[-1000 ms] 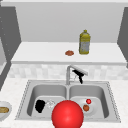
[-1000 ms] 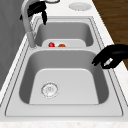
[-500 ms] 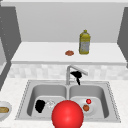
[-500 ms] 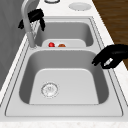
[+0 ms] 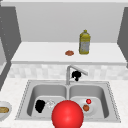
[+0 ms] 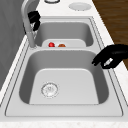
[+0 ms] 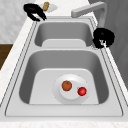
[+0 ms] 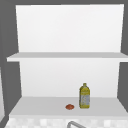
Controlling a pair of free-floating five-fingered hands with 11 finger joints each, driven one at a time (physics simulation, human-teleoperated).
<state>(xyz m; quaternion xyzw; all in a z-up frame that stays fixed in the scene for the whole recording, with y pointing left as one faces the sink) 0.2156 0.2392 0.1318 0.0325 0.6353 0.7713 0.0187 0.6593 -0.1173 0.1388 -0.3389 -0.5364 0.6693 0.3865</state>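
The right hand (image 5: 76, 75) is up by the faucet (image 5: 72, 71), just under its spout. In the right side view this hand (image 7: 103, 37) sits at the back edge of the sink (image 7: 63, 110), beside the faucet (image 7: 96, 11). Its fingers are curled, but I cannot tell if they grip the faucet or only come close to it.

The left hand (image 5: 40, 105) hangs over the left basin (image 5: 45, 92), near the drain (image 5: 50, 103). From the left side, this hand (image 6: 111, 56) floats above the front rim of that basin. Its fingers bend down with the tips close together, and it holds nothing.

In the right basin (image 5: 100, 92) lies a white plate (image 7: 60, 96). On the plate sit a little red ball-shaped fruit (image 7: 82, 91) and a brown-orange one (image 7: 66, 85), near each other. A big red ball (image 5: 67, 115) covers the front of the sink in the front view.

On the low shelf (image 5: 37, 53) behind the sink stands a yellow bottle (image 5: 84, 42). It has a pale label, but the writing on it is too blurry to read. Just left of the bottle lies a small orange-brown thing (image 5: 69, 53). On the counter to the left is a bowl (image 5: 5, 110) with something tan in it.
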